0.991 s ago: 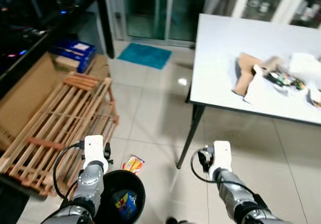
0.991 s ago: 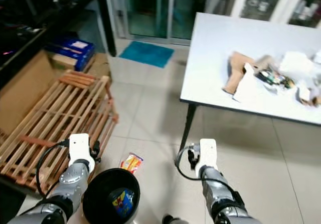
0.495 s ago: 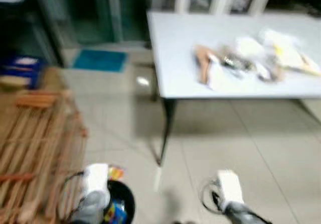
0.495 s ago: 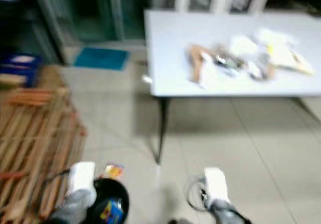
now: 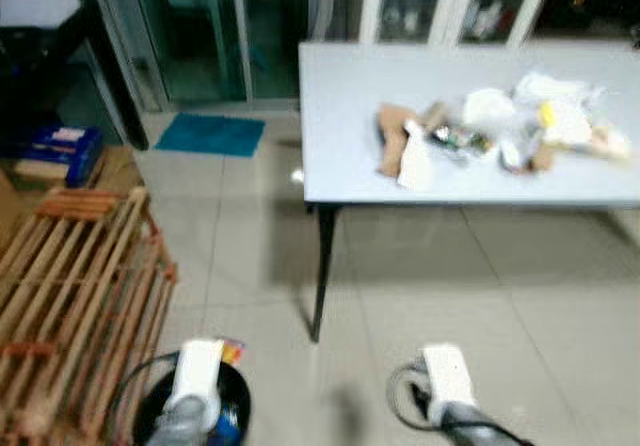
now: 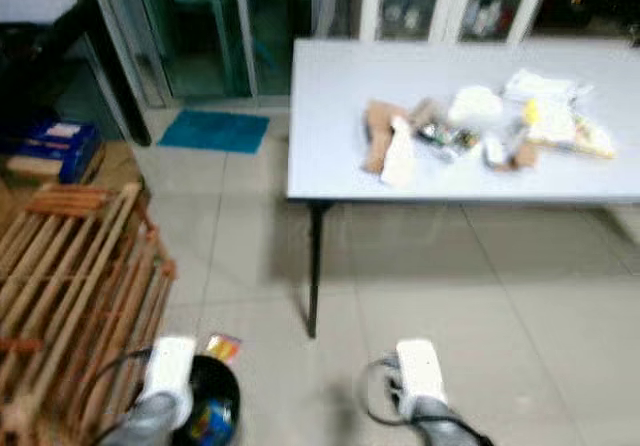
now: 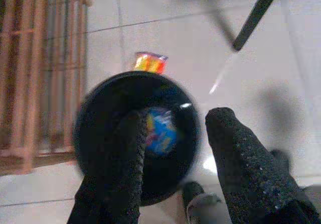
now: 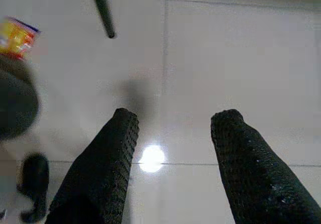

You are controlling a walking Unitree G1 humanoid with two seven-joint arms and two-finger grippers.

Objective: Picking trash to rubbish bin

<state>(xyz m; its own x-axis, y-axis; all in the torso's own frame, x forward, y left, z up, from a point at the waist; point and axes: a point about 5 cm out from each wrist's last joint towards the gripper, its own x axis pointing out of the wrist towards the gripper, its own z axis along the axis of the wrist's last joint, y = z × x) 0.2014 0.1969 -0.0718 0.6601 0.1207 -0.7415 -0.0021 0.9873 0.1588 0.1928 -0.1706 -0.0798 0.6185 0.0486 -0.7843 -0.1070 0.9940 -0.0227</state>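
A black round rubbish bin stands on the tiled floor with a blue and yellow wrapper lying inside it. My left gripper hangs open just above the bin, holding nothing. A yellow and red wrapper lies on the floor just beyond the bin's rim. My right gripper is open over bare tiles, to the right of the bin. Several pieces of trash, brown paper, white bags and packets, lie scattered on a white table ahead.
A wooden slatted rack lies on the floor at the left, close to the bin. The table's black leg stands ahead between the arms. A teal mat, blue boxes and glass doors are farther back.
The whole view has swung right, so the table and its trash now sit more central. Both arms show lower in the picture. Bin and floor wrapper stay put.
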